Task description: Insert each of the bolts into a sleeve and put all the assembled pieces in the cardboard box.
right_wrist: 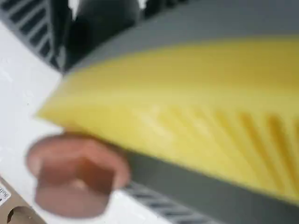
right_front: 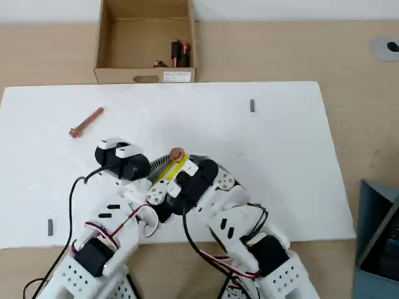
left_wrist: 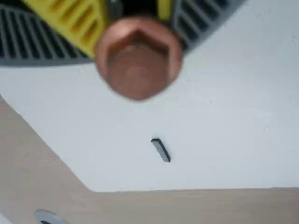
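Note:
A copper bolt (right_front: 177,154) is held up over the middle of the white mat (right_front: 280,187), where both arms meet. My left gripper, with its yellow ribbed finger (right_wrist: 196,107), is shut on the bolt's shaft, and the hex head (right_wrist: 77,179) sticks out past the finger. The left wrist view looks straight at that head (left_wrist: 138,58), with yellow (left_wrist: 65,18) and grey ribbed fingers around it. The left arm (right_front: 123,163) sits just left of the bolt. A second bolt (right_front: 86,122) lies loose at the mat's far left. The cardboard box (right_front: 146,76) behind the mat holds assembled pieces (right_front: 179,53).
Small dark markers lie on the mat at the far right (right_front: 252,106) and near left (right_front: 50,227); the far one also shows in the left wrist view (left_wrist: 161,150). Bare wood surrounds the mat. A grey bin (right_front: 377,237) stands at the right edge.

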Robot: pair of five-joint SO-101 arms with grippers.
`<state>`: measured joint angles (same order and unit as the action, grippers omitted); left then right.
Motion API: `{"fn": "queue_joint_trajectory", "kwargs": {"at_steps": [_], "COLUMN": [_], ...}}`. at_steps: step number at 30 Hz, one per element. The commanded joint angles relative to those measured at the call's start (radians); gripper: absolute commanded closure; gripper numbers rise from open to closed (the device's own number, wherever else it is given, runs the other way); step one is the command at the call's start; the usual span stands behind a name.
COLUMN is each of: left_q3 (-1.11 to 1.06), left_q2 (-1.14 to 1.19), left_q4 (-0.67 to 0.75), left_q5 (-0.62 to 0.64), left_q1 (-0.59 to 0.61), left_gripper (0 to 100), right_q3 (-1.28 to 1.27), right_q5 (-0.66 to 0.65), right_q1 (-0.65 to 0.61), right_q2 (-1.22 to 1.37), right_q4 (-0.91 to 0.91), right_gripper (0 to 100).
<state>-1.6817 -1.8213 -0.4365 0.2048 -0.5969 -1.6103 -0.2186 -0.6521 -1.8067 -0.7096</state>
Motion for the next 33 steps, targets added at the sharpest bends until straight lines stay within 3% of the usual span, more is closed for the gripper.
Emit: {"fn": "queue_joint_trajectory", "kwargs": {"at_steps": [1, 6, 15, 23, 29, 33], "left_q3": [-0.012, -0.012, 0.018, 0.166, 0.245, 0.250], "left_q2": [-0.001, -0.001, -0.001, -0.001, -0.001, -0.001], "left_q4": [0.002, 0.000, 0.000, -0.161, -0.181, -0.180], "left_q5": [-0.008, -0.008, 0.011, 0.060, 0.048, -0.037], "left_q1": [0.009, 0.063, 0.074, 0.080, 0.187, 0.262], "left_gripper": [98, 84, 82, 82, 83, 97], "right_q3": [0.051, 0.050, 0.047, 0.031, 0.031, 0.031], "right_q5": [-0.009, -0.009, -0.009, -0.008, -0.008, -0.003], "right_q1": [-0.010, -0.010, -0.010, -0.005, -0.005, -0.004], "right_q2": [-0.116, -0.116, -0.116, -0.116, -0.116, -0.116], "right_q4": [0.028, 0.028, 0.026, 0.028, 0.028, 0.028], "right_gripper": [98.9, 98.9, 98.9, 98.9, 98.9, 98.9]}}
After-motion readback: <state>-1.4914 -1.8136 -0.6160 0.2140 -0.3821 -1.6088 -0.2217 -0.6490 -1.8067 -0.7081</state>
